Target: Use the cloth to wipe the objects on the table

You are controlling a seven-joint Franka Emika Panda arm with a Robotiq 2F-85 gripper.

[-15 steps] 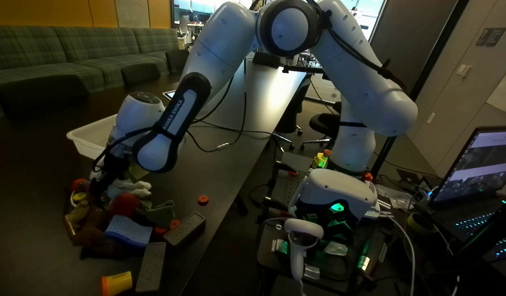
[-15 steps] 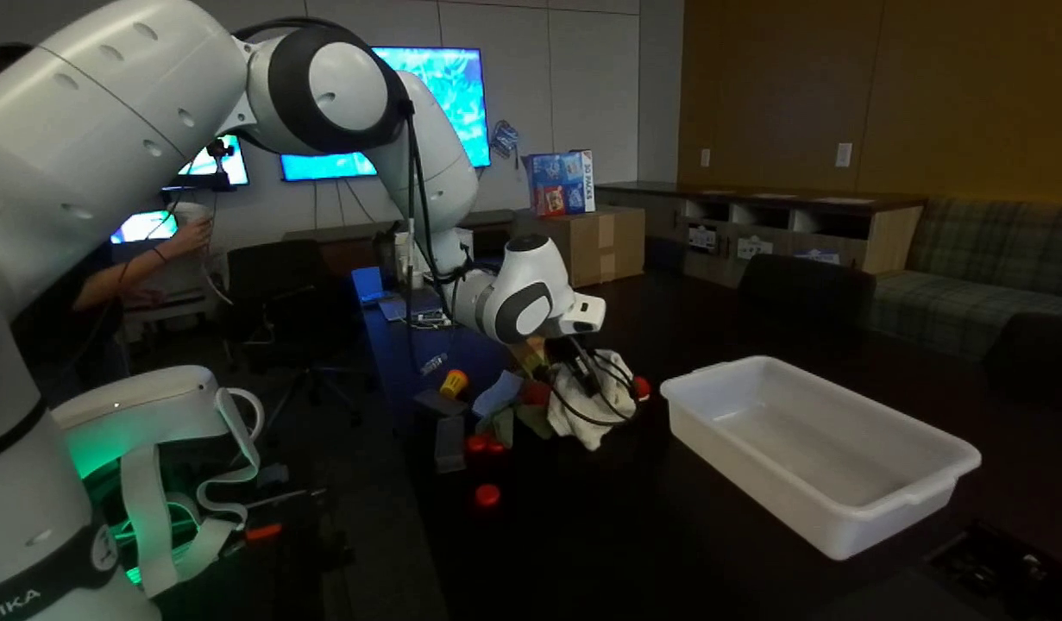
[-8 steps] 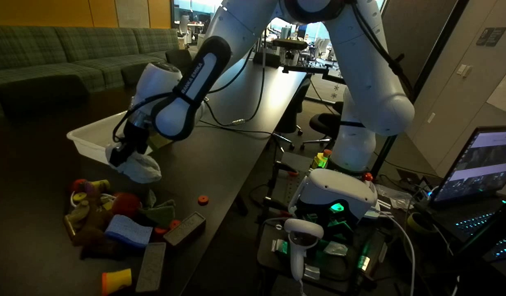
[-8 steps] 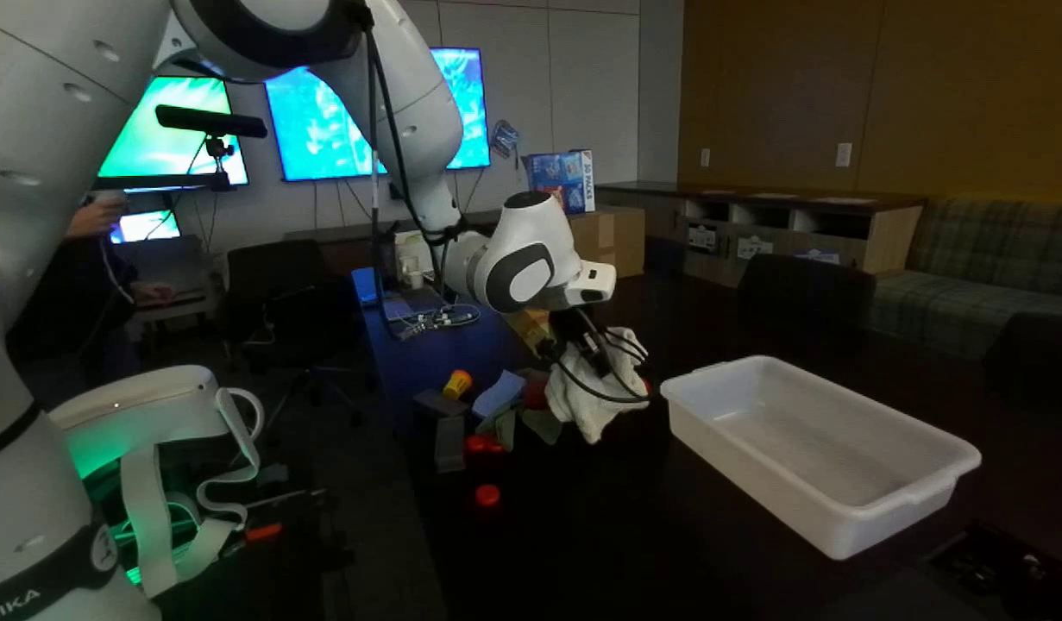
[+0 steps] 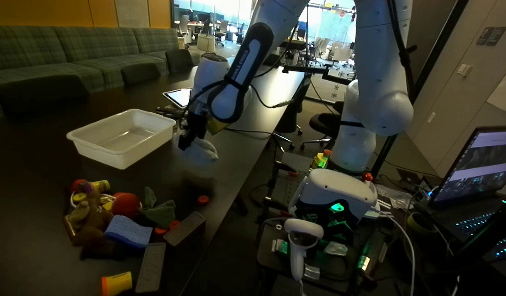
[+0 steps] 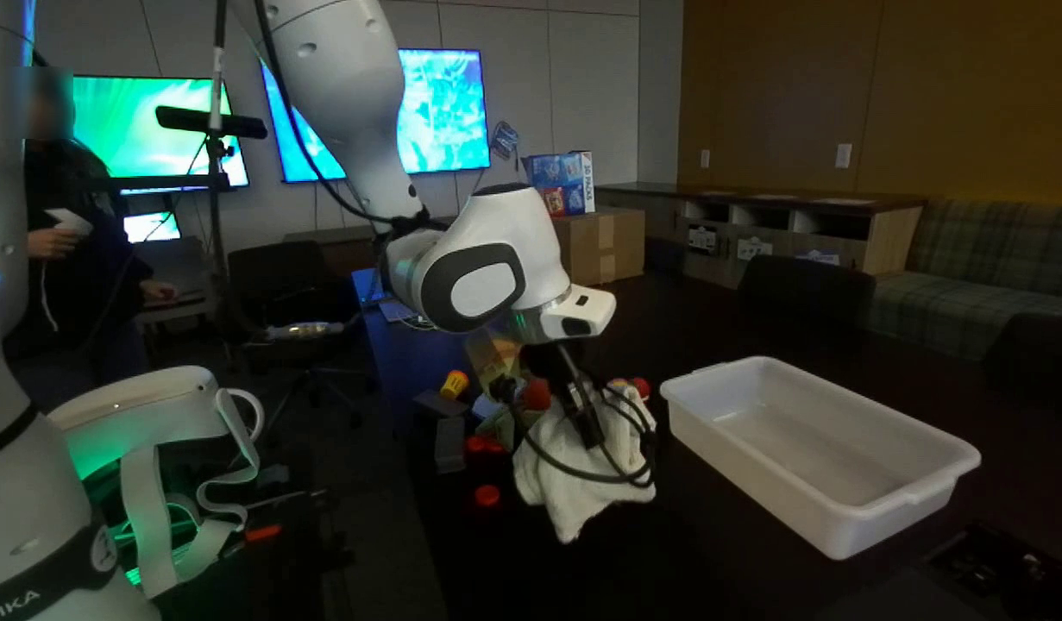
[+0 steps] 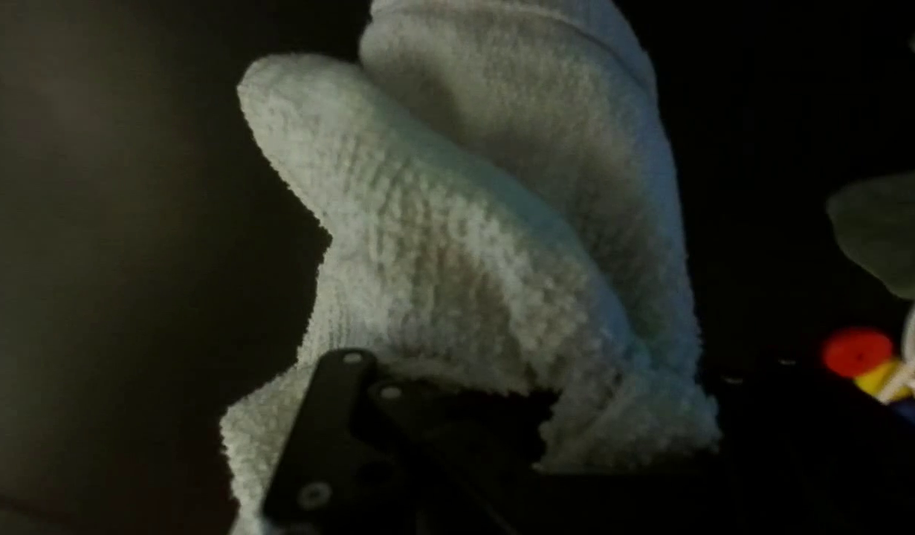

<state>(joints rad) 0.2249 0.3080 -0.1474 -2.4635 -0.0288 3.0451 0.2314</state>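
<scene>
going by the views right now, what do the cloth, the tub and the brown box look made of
Cloth: textile, matte, maybe cotton terry or chenille; the wrist view shows fuzzy, ribbed pile.
Tub: probably moulded plastic, smooth and semi-gloss; rounded rim and corners, faint reflections inside.
Brown box: likely cardboard, matte; brown faces with a paler tape-like strip.

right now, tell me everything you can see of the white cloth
The white cloth looks soft and fuzzy, like towelling, with a faint brownish tinge on one fold. It is bunched up, gripped in the jaws, with thick rounded folds bulging out and a lower corner hanging down. It appears raised above the table, beside the white tub rather than in it.
</scene>
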